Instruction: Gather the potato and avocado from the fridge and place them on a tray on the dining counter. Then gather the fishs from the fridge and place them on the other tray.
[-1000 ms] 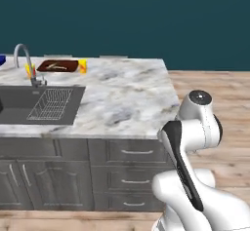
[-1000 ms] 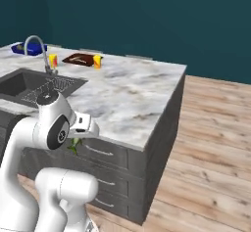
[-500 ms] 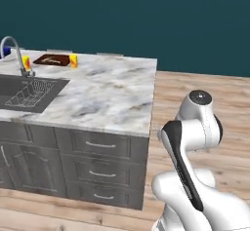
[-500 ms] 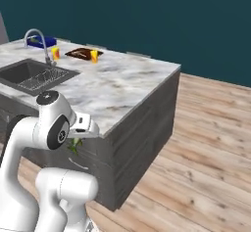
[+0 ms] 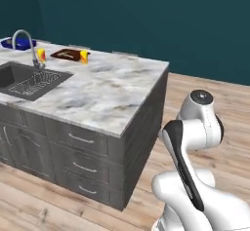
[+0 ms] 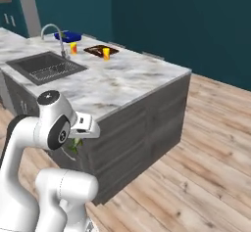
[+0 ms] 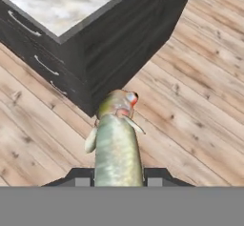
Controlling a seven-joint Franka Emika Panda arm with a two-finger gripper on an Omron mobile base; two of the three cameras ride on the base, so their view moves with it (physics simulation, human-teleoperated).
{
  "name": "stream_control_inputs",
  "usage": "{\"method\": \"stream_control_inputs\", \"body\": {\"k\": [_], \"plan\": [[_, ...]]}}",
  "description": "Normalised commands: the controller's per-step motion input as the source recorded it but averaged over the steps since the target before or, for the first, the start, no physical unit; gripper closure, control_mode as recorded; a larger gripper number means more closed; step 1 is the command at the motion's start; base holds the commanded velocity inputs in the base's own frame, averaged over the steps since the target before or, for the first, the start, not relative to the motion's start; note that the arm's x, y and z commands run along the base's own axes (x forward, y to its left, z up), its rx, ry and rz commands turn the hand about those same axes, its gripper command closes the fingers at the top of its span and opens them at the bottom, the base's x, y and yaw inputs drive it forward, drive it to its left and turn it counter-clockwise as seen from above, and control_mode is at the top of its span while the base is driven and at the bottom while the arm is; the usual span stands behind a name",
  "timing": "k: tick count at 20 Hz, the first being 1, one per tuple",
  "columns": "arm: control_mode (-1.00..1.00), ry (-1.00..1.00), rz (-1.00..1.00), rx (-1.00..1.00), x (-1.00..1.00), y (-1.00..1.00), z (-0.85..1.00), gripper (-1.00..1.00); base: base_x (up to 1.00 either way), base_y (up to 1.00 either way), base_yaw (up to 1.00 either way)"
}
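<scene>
A grey-green fish (image 7: 116, 146) sticks out head-first between my gripper's (image 7: 118, 178) two fingertips, which are shut on its body above the wooden floor. A green bit of that fish (image 6: 74, 147) hangs under my hand, beside the dining counter's (image 6: 125, 81) drawer front. Far back on the marbled top lie the blue tray (image 5: 14, 43) (image 6: 68, 36) and the dark reddish-brown other tray (image 5: 68, 54) (image 6: 100, 50). What lies on them is too small to tell. The fridge, potato and avocado are out of view.
An inset sink (image 5: 29, 79) with a curved faucet (image 5: 25, 37) sits in the counter top. Two small yellow-orange items (image 5: 84, 56) (image 5: 41, 55) stand by the trays. The counter's corner (image 7: 62, 36) and drawers are close ahead. Wooden floor (image 6: 196, 167) spreads to the right.
The whole picture has shifted, so the base has driven: the counter's right end corner now faces me. The fish stays in the gripper and the arm keeps its pose.
</scene>
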Motion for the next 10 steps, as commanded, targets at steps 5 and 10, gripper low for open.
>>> {"method": "stream_control_inputs", "body": {"k": [5,10], "plan": [[1.0,0.0,0.0,0.0,0.0,0.0,0.0,1.0,0.32,-1.0,0.45],[1.0,0.0,0.0,0.0,0.0,0.0,0.0,1.0,0.35,-1.0,0.41]]}}
